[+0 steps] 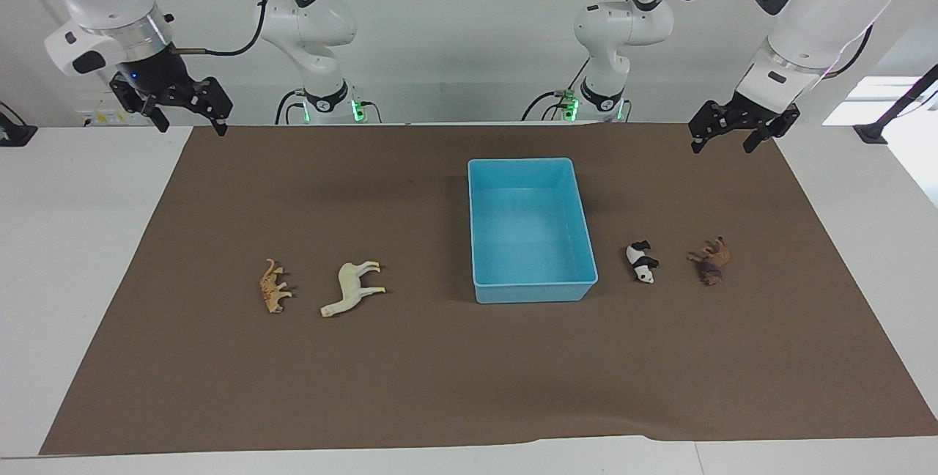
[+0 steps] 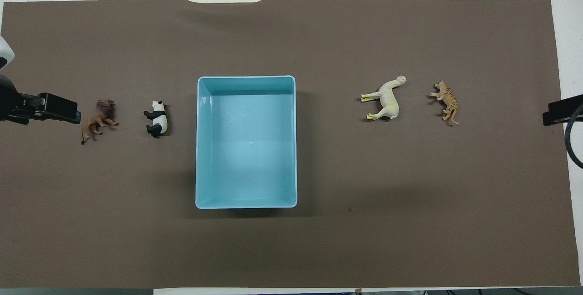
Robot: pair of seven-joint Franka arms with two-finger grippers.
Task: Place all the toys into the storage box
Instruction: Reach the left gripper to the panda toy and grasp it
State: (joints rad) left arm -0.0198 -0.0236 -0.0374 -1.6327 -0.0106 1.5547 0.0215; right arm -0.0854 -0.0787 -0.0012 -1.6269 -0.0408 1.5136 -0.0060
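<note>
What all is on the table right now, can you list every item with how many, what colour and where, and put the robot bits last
storage box: one, light blue, mid-mat, nothing in it.
panda: one, black and white, lying beside the box toward the left arm's end.
lion: one, dark brown, lying beside the panda, closer to the left arm's end.
horse: one, cream-white, lying beside the box toward the right arm's end.
big cat: one, tan spotted, lying beside the horse, closer to the right arm's end.
mat: one, brown, covering the white table.
left gripper: black, open, raised, waiting.
right gripper: black, open, raised, waiting.
</note>
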